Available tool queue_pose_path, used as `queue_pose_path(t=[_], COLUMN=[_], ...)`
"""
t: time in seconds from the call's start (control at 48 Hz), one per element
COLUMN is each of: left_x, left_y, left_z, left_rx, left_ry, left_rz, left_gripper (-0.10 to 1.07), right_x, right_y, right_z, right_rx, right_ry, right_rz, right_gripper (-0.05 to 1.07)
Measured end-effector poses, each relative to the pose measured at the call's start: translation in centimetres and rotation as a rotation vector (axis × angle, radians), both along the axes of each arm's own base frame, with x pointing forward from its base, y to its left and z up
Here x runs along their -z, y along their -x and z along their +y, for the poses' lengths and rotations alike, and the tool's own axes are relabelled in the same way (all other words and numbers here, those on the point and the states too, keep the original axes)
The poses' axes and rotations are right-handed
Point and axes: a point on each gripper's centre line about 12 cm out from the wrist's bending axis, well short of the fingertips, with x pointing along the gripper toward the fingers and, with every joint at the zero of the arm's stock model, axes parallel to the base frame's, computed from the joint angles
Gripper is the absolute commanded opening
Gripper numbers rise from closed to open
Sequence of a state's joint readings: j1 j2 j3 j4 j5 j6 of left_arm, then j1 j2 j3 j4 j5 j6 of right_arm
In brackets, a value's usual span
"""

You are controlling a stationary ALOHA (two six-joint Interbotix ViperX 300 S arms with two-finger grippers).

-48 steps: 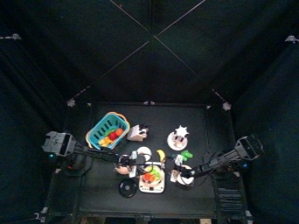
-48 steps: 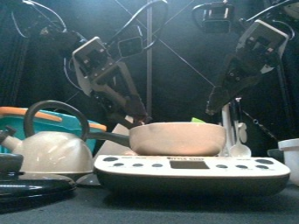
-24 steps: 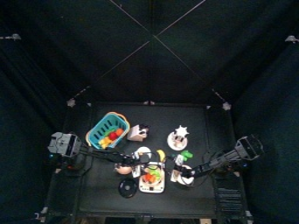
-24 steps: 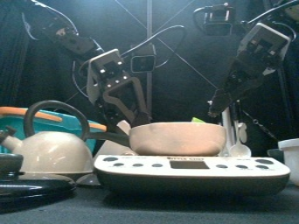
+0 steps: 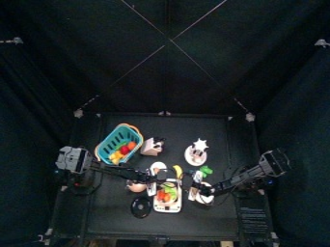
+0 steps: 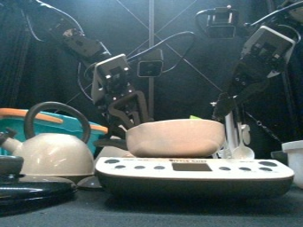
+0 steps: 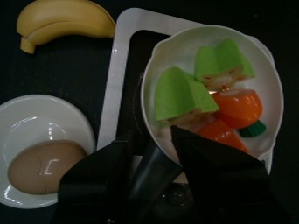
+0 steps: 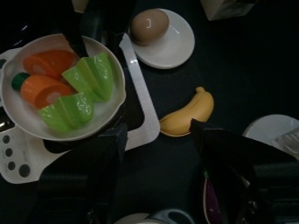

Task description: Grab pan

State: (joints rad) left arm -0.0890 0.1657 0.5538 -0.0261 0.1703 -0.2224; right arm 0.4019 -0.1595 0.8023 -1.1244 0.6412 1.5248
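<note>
Pan grasp onset: left arm lowered onto handle, pan tilted on stove.

Pan [image 6: 175, 137], holding toy vegetables [image 7: 211, 92], sits on the white toy stove [image 6: 196, 176] at the table's front centre. Over the last second the left gripper [image 7: 163, 153] has dropped from above and behind to the pan's handle side; its jaws now stand wide around the dark handle [image 7: 158, 171], not yet clamped on it. The pan's left rim now rides slightly higher than before, but the grasp has not yet taken load. Right gripper [image 8: 158, 149] hangs unchanged beside the pan's right edge, jaws wide, holding nothing. Banana [image 7: 65, 22] and egg on its plate [image 7: 41, 162] lie well apart from the grip. Judgement: grasp nearly secured; lift remains.
</note>
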Motion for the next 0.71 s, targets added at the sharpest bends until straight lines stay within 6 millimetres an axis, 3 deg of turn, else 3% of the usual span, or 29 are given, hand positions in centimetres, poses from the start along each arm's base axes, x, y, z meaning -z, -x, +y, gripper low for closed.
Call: queue_pose_path(t=[0.271,0.708], left_x=[-0.1,-1.5], left_y=[-0.1,-0.7], left_z=[0.1,0.1], left_rx=[-0.001,0.006], left_ry=[0.000,-0.012], left_rz=[0.002,0.060], left_gripper=[0.54,0.54], right_x=[0.0,0.1], right_y=[0.0,0.0], right_z=[0.0,0.0], right_rx=[0.000,-0.003], right_ry=[0.001,0.007], right_rz=[0.001,0.007], right_gripper=[0.92,0.92])
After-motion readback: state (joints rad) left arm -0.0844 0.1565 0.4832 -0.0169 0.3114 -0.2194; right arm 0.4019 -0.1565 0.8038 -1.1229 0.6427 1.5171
